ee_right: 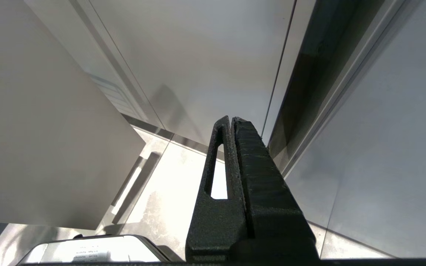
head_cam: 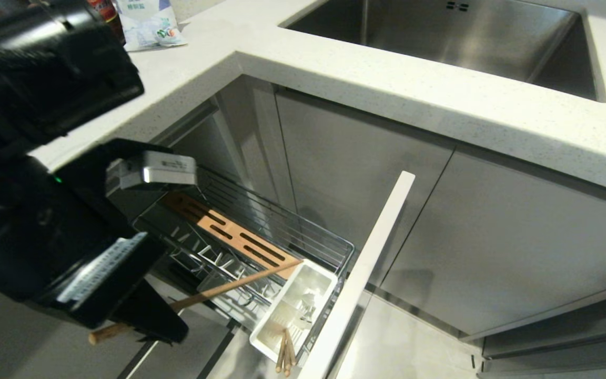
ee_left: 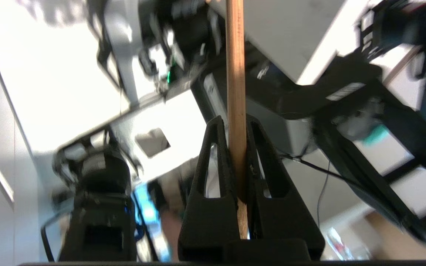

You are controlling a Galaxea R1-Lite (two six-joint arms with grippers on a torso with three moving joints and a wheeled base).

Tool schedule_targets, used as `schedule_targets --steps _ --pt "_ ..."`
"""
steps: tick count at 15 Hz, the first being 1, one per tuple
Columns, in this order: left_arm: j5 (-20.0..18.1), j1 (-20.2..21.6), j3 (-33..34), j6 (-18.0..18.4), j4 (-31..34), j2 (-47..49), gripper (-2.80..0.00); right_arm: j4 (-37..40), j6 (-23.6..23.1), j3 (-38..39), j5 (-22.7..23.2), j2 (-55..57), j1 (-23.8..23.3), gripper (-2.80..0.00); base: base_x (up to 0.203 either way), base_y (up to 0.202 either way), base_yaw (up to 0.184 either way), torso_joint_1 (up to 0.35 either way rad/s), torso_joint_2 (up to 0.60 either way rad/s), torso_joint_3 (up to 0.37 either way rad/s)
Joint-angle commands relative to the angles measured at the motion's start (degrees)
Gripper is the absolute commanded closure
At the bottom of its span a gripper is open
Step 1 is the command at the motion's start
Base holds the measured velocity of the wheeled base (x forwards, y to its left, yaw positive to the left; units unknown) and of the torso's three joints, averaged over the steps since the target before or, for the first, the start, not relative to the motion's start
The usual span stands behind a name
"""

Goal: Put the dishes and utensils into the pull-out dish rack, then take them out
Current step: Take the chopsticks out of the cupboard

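The pull-out dish rack stands drawn out under the counter, with its wooden slotted strip, wire prongs and white cutlery caddy. My left gripper hangs at the rack's near side, shut on one wooden chopstick. The stick slants over the prongs, its tip above the caddy's rim. Other wooden chopstick ends stick out of the caddy's near end. The dishes are out of view. My right gripper is shut and empty, low by the cabinet fronts.
The rack's white front panel juts out to the right of the caddy. Above runs the white countertop with the steel sink. A packet and a bottle stand at the counter's back left. Grey cabinet doors close the right side.
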Motion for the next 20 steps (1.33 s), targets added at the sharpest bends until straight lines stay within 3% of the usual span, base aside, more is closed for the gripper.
schedule_targets --steps 1,6,10,13,16,18,20 --pt "2.4 -0.9 -1.9 -0.1 0.4 -6.3 0.0 0.0 0.0 0.0 0.0 -0.2 0.0 0.0 0.0 0.0 0.0 0.0 0.0 0.0" --pt "13.2 -2.0 -2.2 -0.1 0.4 -17.2 0.0 0.0 0.0 0.0 0.0 -0.2 0.0 0.0 0.0 0.0 0.0 0.0 0.0 0.0" --pt "24.9 -1.4 -2.2 0.6 -2.6 -24.2 0.0 0.0 0.0 0.0 0.0 -0.2 0.0 0.0 0.0 0.0 0.0 0.0 0.0 0.0" --pt "28.1 1.8 -2.2 3.9 -6.7 -28.4 0.0 0.0 0.0 0.0 0.0 -0.2 0.0 0.0 0.0 0.0 0.0 0.0 0.0 0.0" --pt "28.5 11.4 -2.2 8.7 -11.2 -32.3 0.0 0.0 0.0 0.0 0.0 -0.2 0.0 0.0 0.0 0.0 0.0 0.0 0.0 0.0" --pt "28.7 21.4 -2.1 10.5 -12.8 -34.1 0.0 0.0 0.0 0.0 0.0 -0.2 0.0 0.0 0.0 0.0 0.0 0.0 0.0 0.0" --pt "29.0 34.2 -1.6 11.0 -13.5 -35.2 0.0 0.0 0.0 0.0 0.0 -0.2 -0.1 0.0 0.0 0.0 0.0 0.0 0.0 0.0"
